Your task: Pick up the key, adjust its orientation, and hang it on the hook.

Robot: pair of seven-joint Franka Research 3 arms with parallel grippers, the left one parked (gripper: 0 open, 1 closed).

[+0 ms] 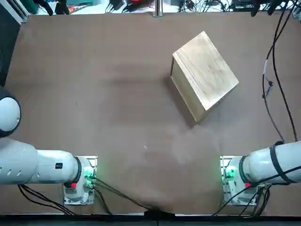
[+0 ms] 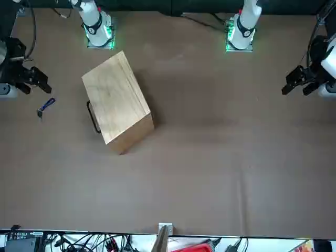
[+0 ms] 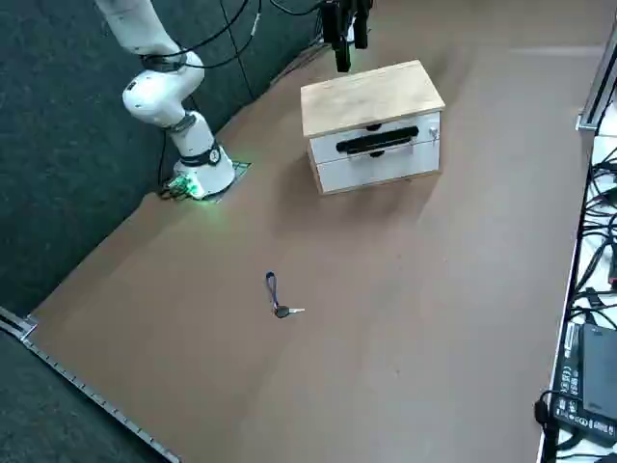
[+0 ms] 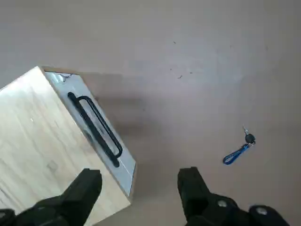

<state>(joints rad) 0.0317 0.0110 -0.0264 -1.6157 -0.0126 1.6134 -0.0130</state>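
Front view shows the key [image 2: 40,113] lying on the table [image 2: 210,157] with its blue strap [image 2: 47,104], near the handled side of the wooden box [image 2: 118,102]. In the right wrist view, the right gripper [image 4: 140,181] has its fingers spread well apart (nothing sits between the tips but box and tabletop seen beyond them), and the key lies away from both.

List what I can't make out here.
- Key's teeth: too small, right wrist view.
- Small fitting on the box's front: too small in the right side view to tell whether it is a hook.
- Drawers' insides: hidden by their closed fronts, right side view.
- Right arm: cut off by the front view's left edge; its right gripper is above the table, jaws apart.
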